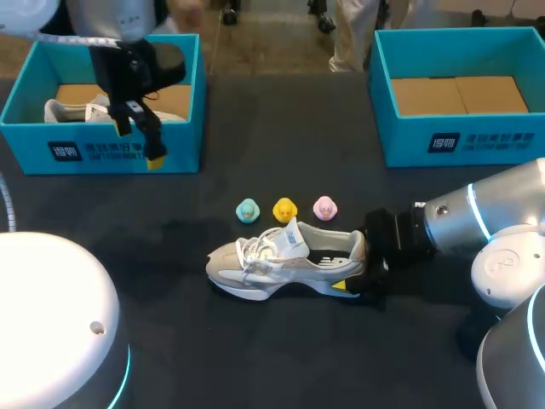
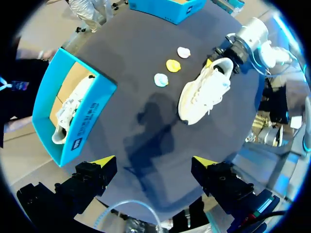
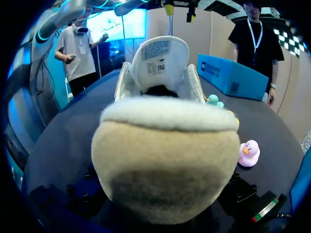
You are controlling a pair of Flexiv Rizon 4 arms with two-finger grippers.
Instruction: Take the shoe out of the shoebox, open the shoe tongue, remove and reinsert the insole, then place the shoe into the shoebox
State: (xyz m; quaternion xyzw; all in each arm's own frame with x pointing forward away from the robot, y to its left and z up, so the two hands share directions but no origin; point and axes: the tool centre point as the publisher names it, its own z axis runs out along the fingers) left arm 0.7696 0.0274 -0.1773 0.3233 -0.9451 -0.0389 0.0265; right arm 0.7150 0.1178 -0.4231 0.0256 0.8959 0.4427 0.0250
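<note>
A grey-white shoe [image 1: 281,264] lies on its sole in the middle of the dark table, toe to the left, its tongue [image 1: 294,239] pulled up. My right gripper [image 1: 356,262] is shut on the shoe's heel, one yellow tip showing beside the sole. In the right wrist view the heel [image 3: 165,160] fills the space between the fingers, and the tongue [image 3: 160,58] stands upright ahead. My left gripper [image 1: 140,143] hangs open above the table in front of the left shoebox [image 1: 119,153] with nothing in it. The left wrist view shows the same gripper [image 2: 154,162] high over the table, the shoe [image 2: 204,94] far ahead.
A second white shoe [image 1: 72,111] lies inside the left shoebox [image 2: 85,121]. Another blue shoebox [image 1: 460,141] stands at the back right, only cardboard showing in it. A teal duck [image 1: 247,210], a yellow duck [image 1: 284,209] and a pink duck [image 1: 324,207] sit just behind the shoe.
</note>
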